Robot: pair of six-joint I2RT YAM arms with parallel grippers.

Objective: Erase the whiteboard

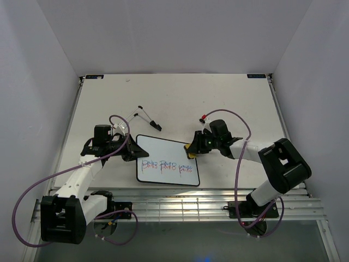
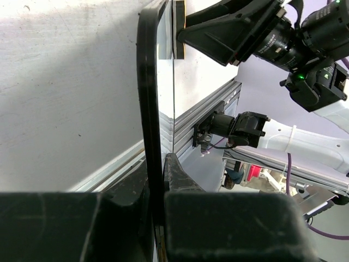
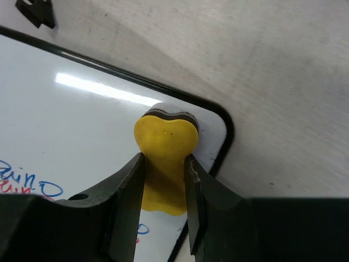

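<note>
- Between the fingers of the left end effector, the black frame of the whiteboard is clamped edge-on. The grip takes the board's left side, most likely to brace it against sliding under wiping pressure.
- Outward from that grip, the whiteboard is tilted, its left side raised off the worktop, and reaches across to the right end effector.
- The right end effector is clenched on the eraser, a yellow bone-shaped block. The fingers pinch its narrow waist, which gives them a seat and should keep the block from twisting during a stroke.
- Just ahead of the right fingertips, the eraser's dark felt layer faces the glossy surface at the board's rounded corner. It appears to rest on the surface, but firm contact cannot be confirmed.
- The handwriting, in red and blue, runs across the board between the two end effectors and passes beside the right one's left finger. It looks intact, so erasing is judged not yet under way.
- The corner position suits a start point: a sweep down the board and then toward its left side would carry the felt over the whole line of writing.
</note>
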